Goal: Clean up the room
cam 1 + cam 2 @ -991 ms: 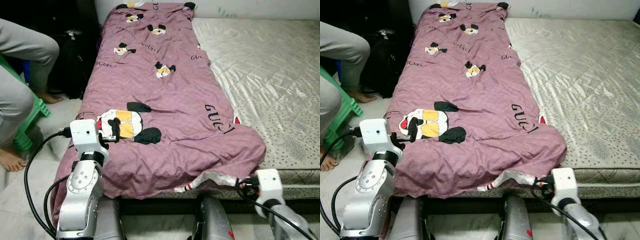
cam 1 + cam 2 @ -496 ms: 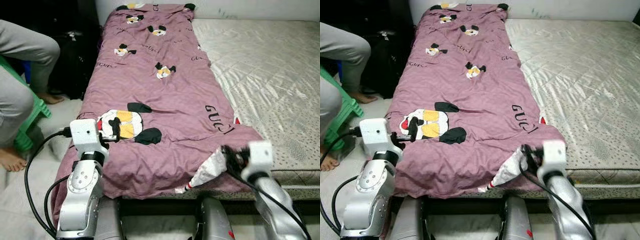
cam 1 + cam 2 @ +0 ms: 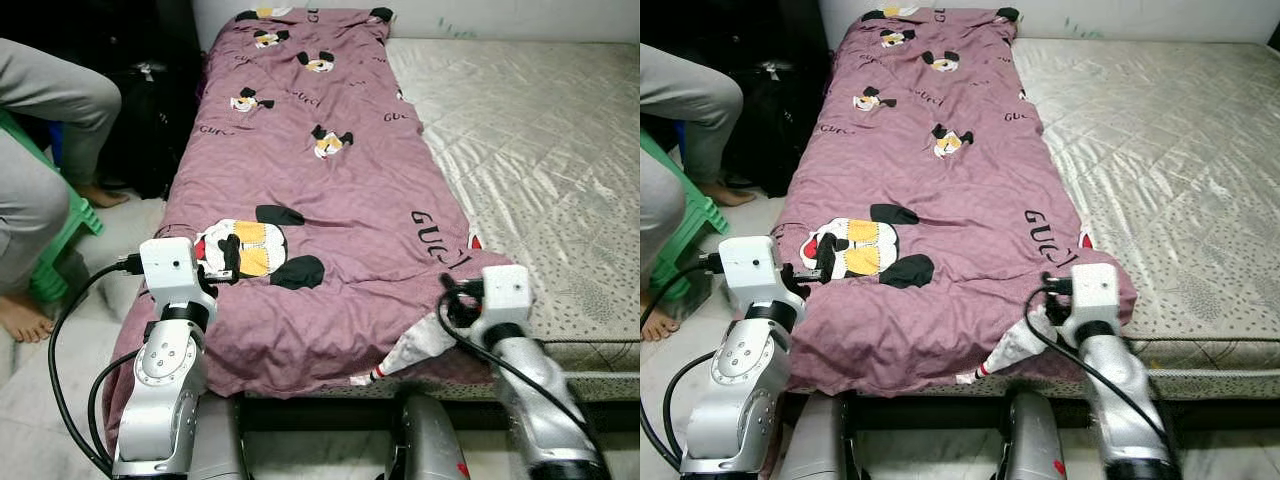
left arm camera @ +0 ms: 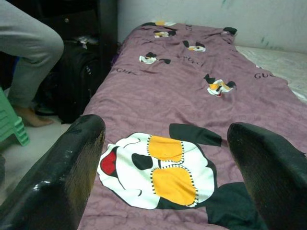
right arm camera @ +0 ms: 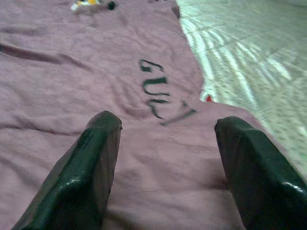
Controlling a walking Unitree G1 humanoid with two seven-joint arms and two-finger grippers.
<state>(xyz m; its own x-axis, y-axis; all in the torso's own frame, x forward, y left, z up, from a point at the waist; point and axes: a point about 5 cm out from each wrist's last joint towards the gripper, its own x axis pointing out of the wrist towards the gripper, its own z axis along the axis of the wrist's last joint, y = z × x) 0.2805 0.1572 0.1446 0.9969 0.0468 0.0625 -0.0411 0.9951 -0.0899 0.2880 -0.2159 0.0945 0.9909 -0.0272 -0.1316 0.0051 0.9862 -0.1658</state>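
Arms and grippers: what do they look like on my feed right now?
Both arms are silver metal with rounded joints, each topped by a white boxy wrist block. Black cables loop from the left arm and the right arm. Left gripper and right gripper each have two thick, glossy black fingers.

Matt purple cloth quilt (image 3: pixel 330 190), shiny quilted mattress (image 3: pixel 540 130), glossy blk fingers (image 5: pixel 91 177), silver metal arms.

Seated at far left: person in grey trousers (image 3: pixel 40 150), bare foot (image 3: pixel 22 318) on pale floor (image 3: pixel 45 390). Beneath them, green plastic stool (image 3: pixel 62 245). Beside the bed, against dark furniture: black bag (image 3: pixel 150 125).
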